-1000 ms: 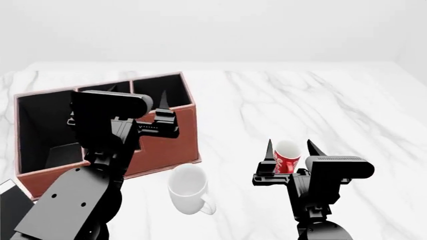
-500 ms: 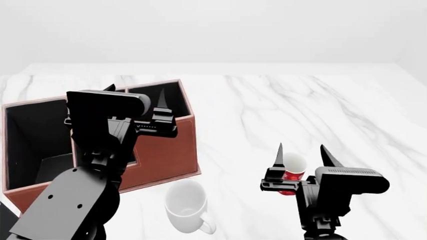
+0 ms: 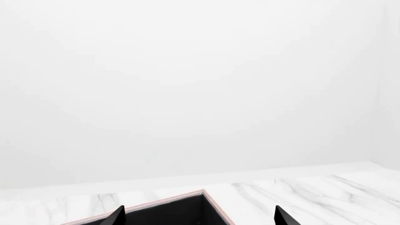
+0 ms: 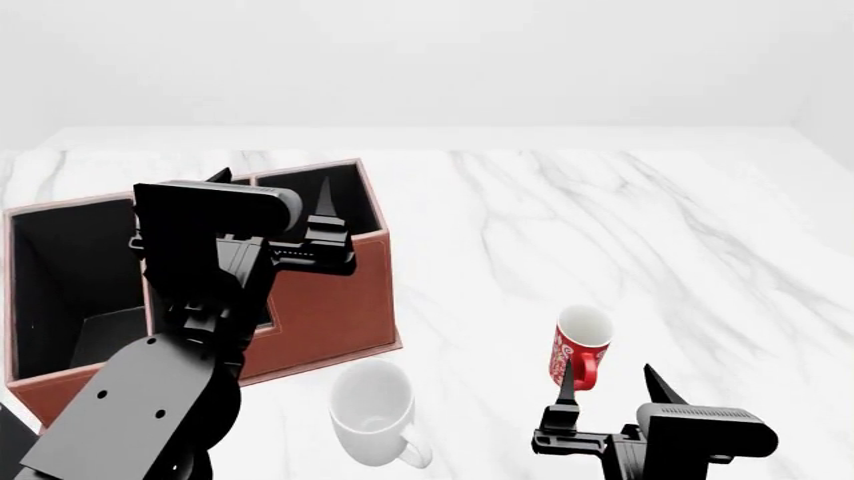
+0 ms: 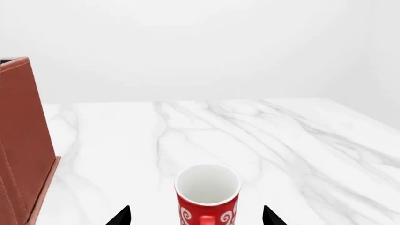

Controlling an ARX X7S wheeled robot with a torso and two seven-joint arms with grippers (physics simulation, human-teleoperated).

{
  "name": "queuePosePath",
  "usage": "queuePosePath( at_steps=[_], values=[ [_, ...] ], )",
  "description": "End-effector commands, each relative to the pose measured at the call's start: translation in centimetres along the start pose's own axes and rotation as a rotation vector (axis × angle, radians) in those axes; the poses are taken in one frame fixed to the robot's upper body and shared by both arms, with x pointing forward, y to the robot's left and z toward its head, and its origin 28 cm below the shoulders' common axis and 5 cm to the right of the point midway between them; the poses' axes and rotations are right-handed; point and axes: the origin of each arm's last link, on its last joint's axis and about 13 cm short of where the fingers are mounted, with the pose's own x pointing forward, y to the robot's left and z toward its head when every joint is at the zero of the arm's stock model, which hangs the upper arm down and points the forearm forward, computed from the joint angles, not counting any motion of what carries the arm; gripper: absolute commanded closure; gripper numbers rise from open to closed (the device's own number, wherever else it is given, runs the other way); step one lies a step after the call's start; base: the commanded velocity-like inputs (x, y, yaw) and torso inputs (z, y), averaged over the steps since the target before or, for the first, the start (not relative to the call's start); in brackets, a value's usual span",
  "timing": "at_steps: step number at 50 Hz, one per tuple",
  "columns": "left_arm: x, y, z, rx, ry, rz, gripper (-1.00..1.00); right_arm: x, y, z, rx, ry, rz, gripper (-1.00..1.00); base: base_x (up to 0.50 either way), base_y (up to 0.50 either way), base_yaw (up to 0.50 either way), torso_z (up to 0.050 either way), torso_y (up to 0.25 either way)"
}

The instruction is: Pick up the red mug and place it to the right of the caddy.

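Right end effector (image 4: pixel 609 388) apart; red mug (image 4: pixel 581 347) seemingly upright.

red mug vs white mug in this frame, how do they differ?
Colour: the red mug is red with a white swirl pattern and white inside; the white mug is plain white. Size: the red mug looks smaller. Place: the white mug stands close to the caddy front; the red mug stands further to its right, ahead of the right gripper. Both stand upright on the marble table, ungripped.
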Motion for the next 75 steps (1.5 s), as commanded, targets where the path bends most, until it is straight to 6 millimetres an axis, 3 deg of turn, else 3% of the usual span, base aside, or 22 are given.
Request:
queuePosePath(
  at_steps=[1,30,75],
  values=[
    [0.0,0.1,0.0,0.000,-0.002,0.004,-1.00,-0.3,-0.2,-0.6,-0.004,0.027,-0.007,-1.00,0.00,0.00,0.00,0.000,0.000],
    [0.0,0.1,0.0,-0.003,-0.002,0.003,-1.00,0.3,-0.2,-1.5,-0.050,0.122,-0.021,-1.00,0.00,0.00,0.00,0.000,0.000],
    [0.0,0.2,0.1,-0.002,-0.005,0.006,-1.00,4.6,-0.4,-2.5,-0.053,0.256,-0.006,-1.00,0.00,0.00,0.00,0.000,0.000]
  ],
)
